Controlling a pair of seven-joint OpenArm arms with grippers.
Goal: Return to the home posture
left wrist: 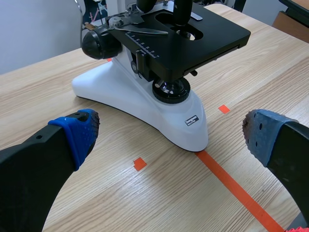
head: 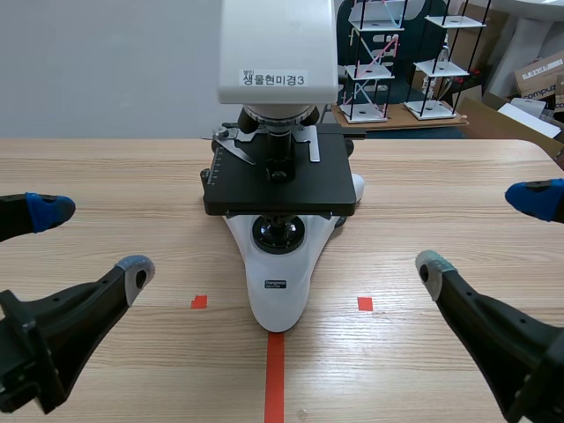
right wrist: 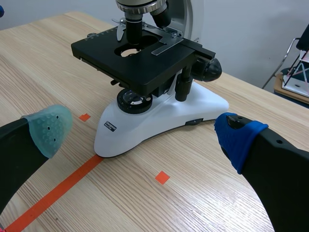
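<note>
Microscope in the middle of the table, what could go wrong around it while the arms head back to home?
1. The left end effector and right end effector sit open and low on either side of the microscope; an inward swing could clip it.
2. The black stage and the focus knob jut out sideways, so a rising finger might catch them.
3. A knock may push the microscope off the orange tape line.
</note>
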